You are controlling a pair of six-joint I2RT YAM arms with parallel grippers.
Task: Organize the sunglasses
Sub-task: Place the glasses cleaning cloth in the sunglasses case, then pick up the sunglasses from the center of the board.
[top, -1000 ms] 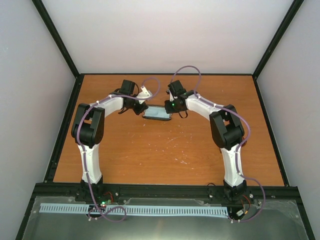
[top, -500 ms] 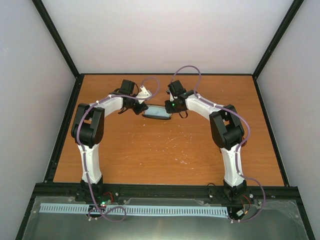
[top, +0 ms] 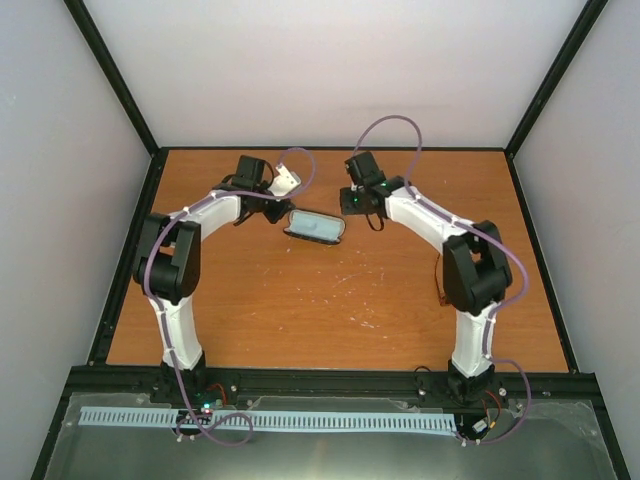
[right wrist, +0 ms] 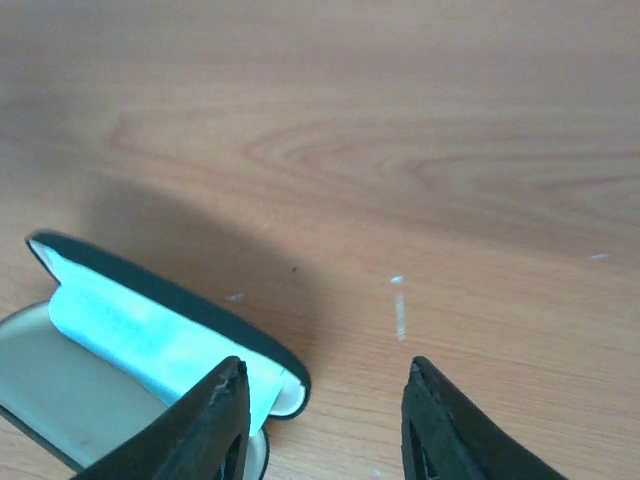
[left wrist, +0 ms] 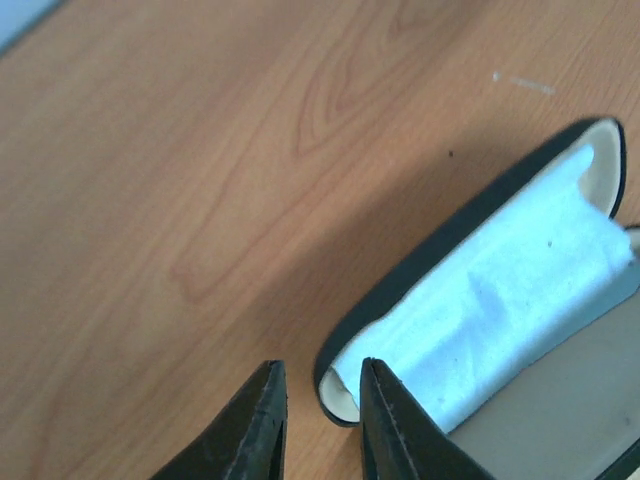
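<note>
The black case (top: 316, 226) lies open on the table at the back middle, with the pale blue cloth (top: 320, 227) spread inside it. The sunglasses show partly beside my right arm, at the right of the table. My left gripper (top: 281, 212) is just off the case's left end, its fingers a narrow gap apart and empty. In the left wrist view the case's rim (left wrist: 440, 240) and the cloth (left wrist: 500, 300) lie just beyond the gripper (left wrist: 318, 400). My right gripper (top: 352, 209) is partly open and empty, off the case's right end. The right wrist view shows the case (right wrist: 200, 305) and the cloth (right wrist: 150, 340) left of the gripper (right wrist: 325, 385).
The brown wooden table (top: 330, 300) has a black frame round its edge and pale walls on three sides. Faint white scratches mark the wood (right wrist: 400, 310).
Both grippers have drawn back from the ends of the case. The right arm has pulled away to the right and back. The case lies open in about the same place.
</note>
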